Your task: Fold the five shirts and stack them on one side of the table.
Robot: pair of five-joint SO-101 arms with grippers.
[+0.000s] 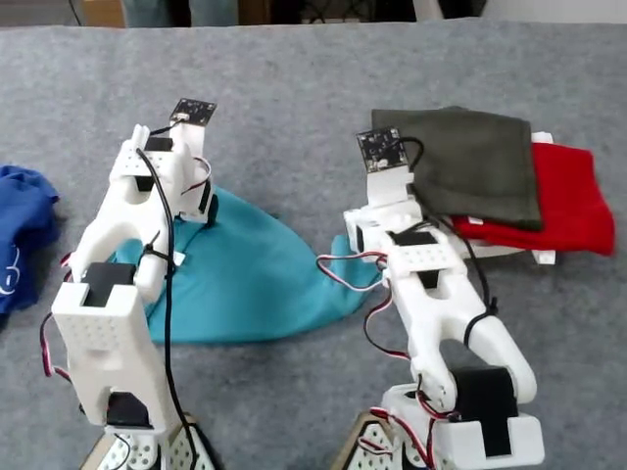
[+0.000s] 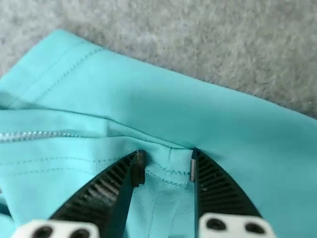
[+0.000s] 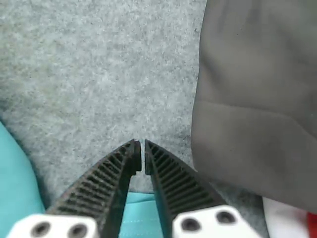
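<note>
A teal shirt (image 1: 245, 274) lies crumpled on the grey table between the two arms. My left gripper (image 2: 166, 161) is down on its far left part (image 1: 201, 201), closing on a raised fold of the teal shirt (image 2: 198, 114) near a zipper. My right gripper (image 3: 141, 148) sits shut at the shirt's right edge (image 1: 355, 235), with its tips over bare grey felt and teal cloth (image 3: 15, 198) showing below. A folded dark grey shirt (image 1: 470, 162) tops a red shirt (image 1: 573, 206) at the right.
A blue shirt (image 1: 20, 225) lies bunched at the table's left edge. White cloth (image 1: 544, 257) shows under the red shirt. The dark grey shirt (image 3: 257, 99) lies close beside my right gripper. Bare felt (image 1: 294, 78) stretches across the far side.
</note>
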